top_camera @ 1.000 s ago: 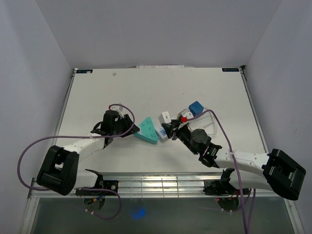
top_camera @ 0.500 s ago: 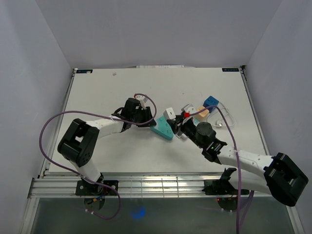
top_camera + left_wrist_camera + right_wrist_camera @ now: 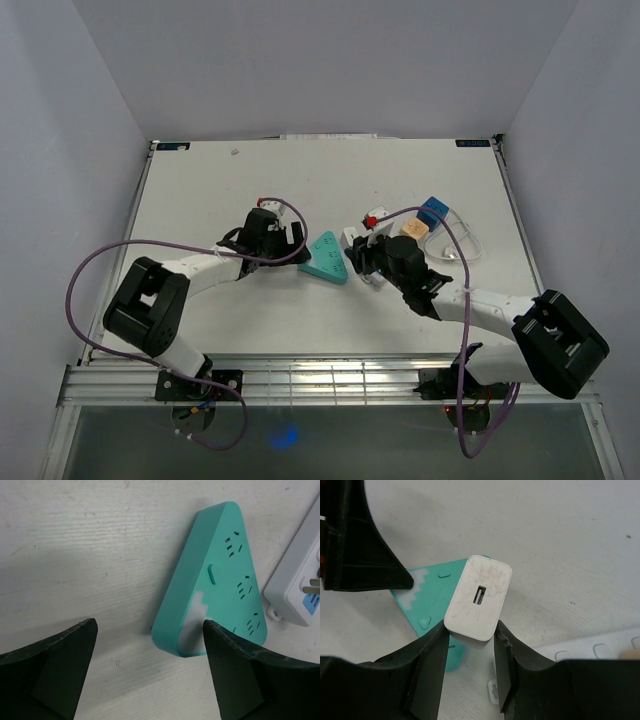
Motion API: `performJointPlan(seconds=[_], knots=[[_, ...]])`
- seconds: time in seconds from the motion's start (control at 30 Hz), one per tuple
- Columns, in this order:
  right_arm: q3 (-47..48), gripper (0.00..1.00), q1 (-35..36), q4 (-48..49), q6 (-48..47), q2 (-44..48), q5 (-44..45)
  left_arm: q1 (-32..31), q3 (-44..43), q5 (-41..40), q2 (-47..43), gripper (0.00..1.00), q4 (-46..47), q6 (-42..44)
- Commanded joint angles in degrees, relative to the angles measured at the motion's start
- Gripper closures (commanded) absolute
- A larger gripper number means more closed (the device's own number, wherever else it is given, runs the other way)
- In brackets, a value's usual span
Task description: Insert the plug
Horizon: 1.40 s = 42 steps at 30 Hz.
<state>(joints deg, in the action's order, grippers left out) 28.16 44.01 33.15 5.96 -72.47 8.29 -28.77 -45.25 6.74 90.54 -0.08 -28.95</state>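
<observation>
White blocky plug (image 3: 477, 597) clamped in my right gripper (image 3: 470, 630); teal triangular power strip (image 3: 327, 258) just left; left gripper (image 3: 150, 625) gapes empty.

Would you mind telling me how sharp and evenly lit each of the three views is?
Top view: even, soft light, sharp throughout, only faint shadows on the table. Left wrist view: green power strip crisp, a broad soft shadow across the table, dark end effector fingers slightly soft. Right wrist view: white charger sharp, no glare.
</observation>
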Motion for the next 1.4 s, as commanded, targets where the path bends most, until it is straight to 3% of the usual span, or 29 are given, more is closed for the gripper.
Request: performJointPlan(seconds=[0.0, 0.23, 0.37, 0.57, 0.7, 1.1, 1.37], knots=[[4.4, 0.92, -0.2, -1.1, 1.6, -1.4, 4.4, 0.3, 1.7, -3.8, -5.6, 0.02, -2.0, -1.2], [9.1, 0.92, -0.1, -6.7, 1.5, -8.1, 6.0, 0.3, 7.3, 0.3, -14.9, 0.04, -0.5, -5.1], [12.0, 0.92, 0.0, -9.4, 1.7, -11.8, 5.0, 0.3, 11.1, 5.6, -18.9, 0.06, 6.4, -7.0], [15.0, 0.92, 1.7, -14.0, 4.8, -15.4, 5.6, 0.3, 10.5, 11.3, -14.4, 0.10, 9.3, -9.9], [14.4, 0.92, 2.7, -13.8, 8.5, -14.6, 0.6, 0.3, 11.8, 14.3, -10.7, 0.10, 12.9, -12.5], [9.1, 0.92, 5.8, -12.9, 11.7, -10.2, -13.0, 1.5, 9.0, 7.8, -6.3, 0.11, 13.8, -11.3], [4.9, 0.92, 6.1, -8.1, 9.4, -3.7, -10.5, 8.2, 12.6, 7.8, -13.5, 0.10, 14.2, -12.8]])
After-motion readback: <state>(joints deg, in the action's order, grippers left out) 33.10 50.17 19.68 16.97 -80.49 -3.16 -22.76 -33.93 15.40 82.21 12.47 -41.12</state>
